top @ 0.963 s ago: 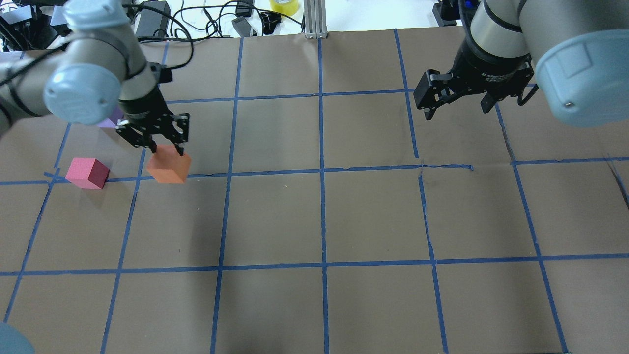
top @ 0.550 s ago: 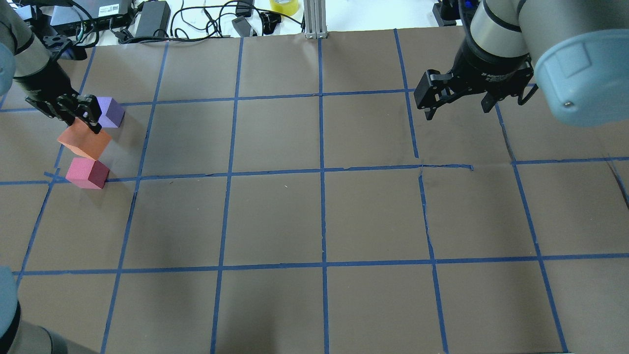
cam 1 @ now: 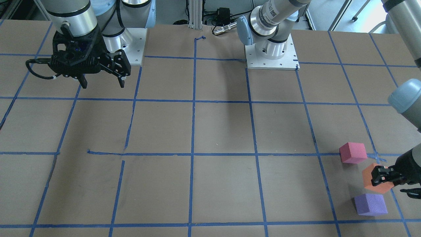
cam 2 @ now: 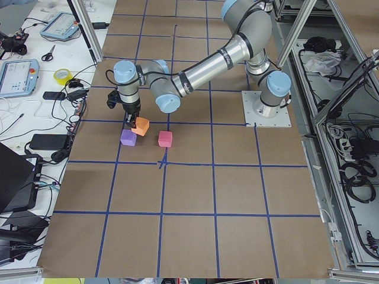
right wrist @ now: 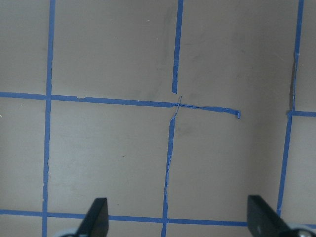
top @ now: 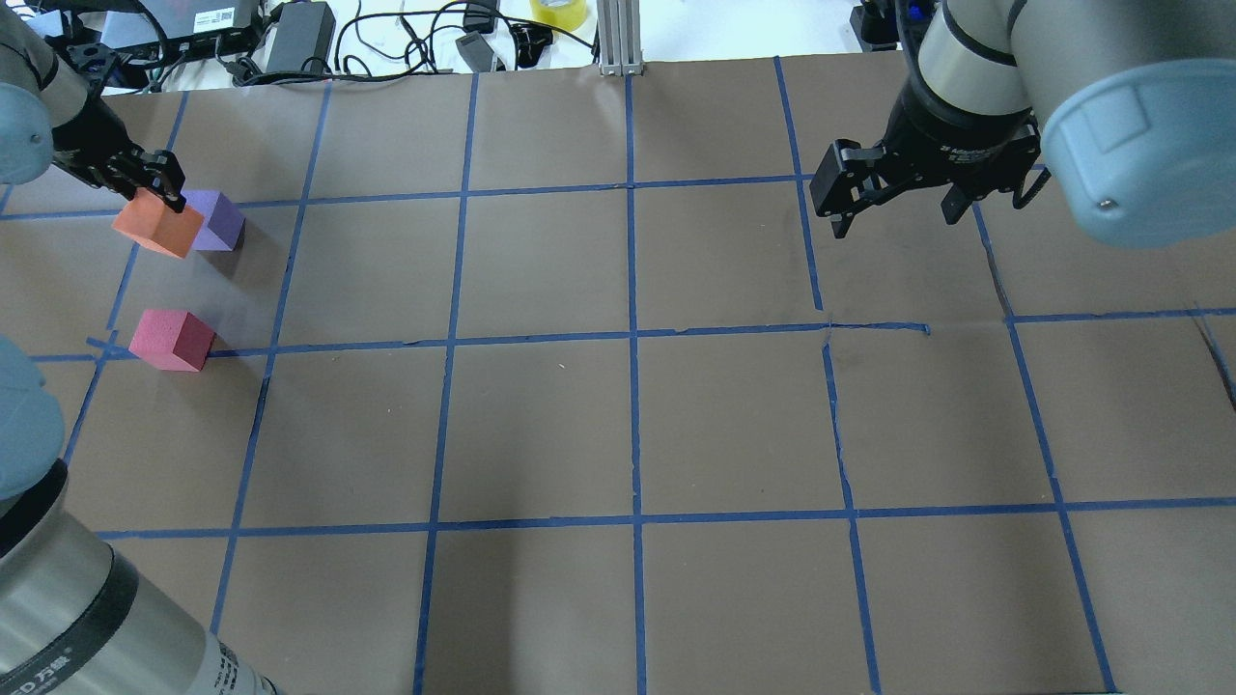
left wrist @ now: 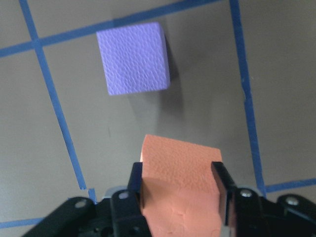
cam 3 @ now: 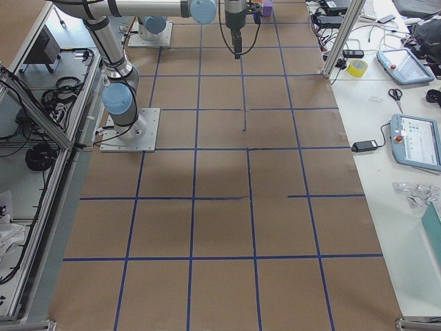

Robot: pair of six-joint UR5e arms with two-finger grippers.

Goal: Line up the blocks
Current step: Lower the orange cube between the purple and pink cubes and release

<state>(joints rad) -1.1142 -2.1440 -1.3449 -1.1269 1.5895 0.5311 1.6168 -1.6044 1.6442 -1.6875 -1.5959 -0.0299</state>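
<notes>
Brown taped counter (top: 541, 425). We show the left end effector (left wrist: 177, 173) pinching the orange block (left wrist: 180, 158); in its wrist view the purple block (left wrist: 134, 58) lies at 11 o'clock, apart.

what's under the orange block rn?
Only brown table paper shows around it; the orange block sits in the jaws of the left gripper. The patch directly beneath is covered by the block. The purple block lies beyond, apart.
</notes>
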